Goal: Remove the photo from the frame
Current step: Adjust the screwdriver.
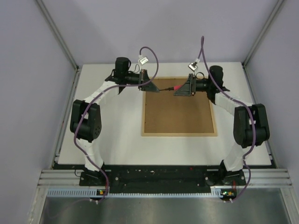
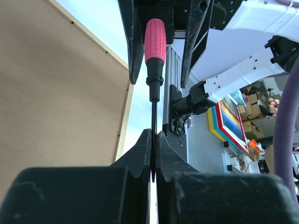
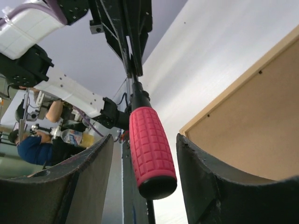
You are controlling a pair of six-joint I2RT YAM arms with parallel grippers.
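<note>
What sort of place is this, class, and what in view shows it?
Probably a robotics lab cell: left arm and right arm bolted to a metal rail, and a white table walled by plain panels, with a frame lying on it.

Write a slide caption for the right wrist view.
Right gripper open around the red handle of a screwdriver whose shaft the left gripper pinches, the frame lying back-up alongside.

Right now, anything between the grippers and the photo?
Yes. The frame lies back up and the brown backing board covers it; no photo shows. Also, the left gripper is shut on a screwdriver, whose handle sits inside the open right gripper.
</note>
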